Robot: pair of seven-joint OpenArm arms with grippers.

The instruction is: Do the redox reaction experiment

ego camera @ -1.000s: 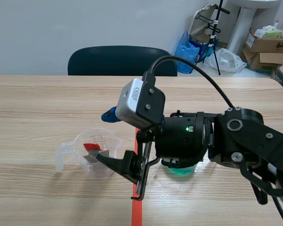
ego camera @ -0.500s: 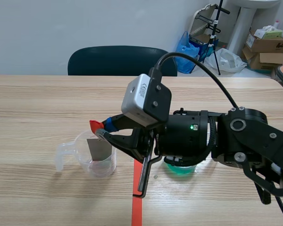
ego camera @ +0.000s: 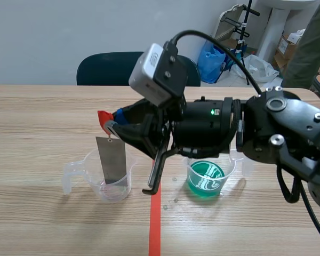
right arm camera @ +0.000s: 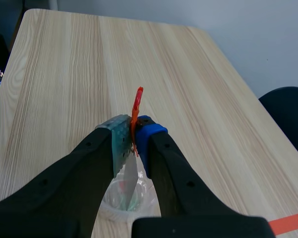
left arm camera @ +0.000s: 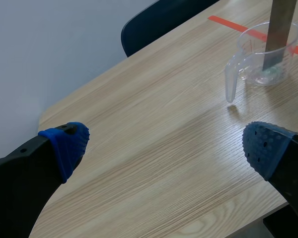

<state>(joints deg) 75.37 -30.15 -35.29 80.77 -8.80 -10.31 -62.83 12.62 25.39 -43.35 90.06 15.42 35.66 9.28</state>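
A grey metal strip (ego camera: 111, 160) hangs upright from a red tag (ego camera: 103, 118). My right gripper (ego camera: 113, 127) is shut on that tag, having reached in past the table's middle. The strip's lower end dips into a clear beaker (ego camera: 109, 184) with a handle. A second beaker (ego camera: 205, 178) of green liquid stands just right of the tape line, under the right arm. In the right wrist view the tag (right arm camera: 137, 101) sticks up between the pads of the gripper (right arm camera: 133, 136), with the strip (right arm camera: 130, 178) below. My left gripper (left arm camera: 166, 144) stands open, far from the beaker (left arm camera: 260, 69) and strip (left arm camera: 278, 29).
An orange-red tape line (ego camera: 154, 229) runs between the two beakers, with a few droplets (ego camera: 175, 200) beside it. A dark chair (ego camera: 112, 66) stands behind the far edge. Part of a person (ego camera: 309, 42) shows at the back right.
The right gripper has risen and drawn the metal strip up out of the clear beaker, so only its lower end stays inside. A person has come into view at the back right.
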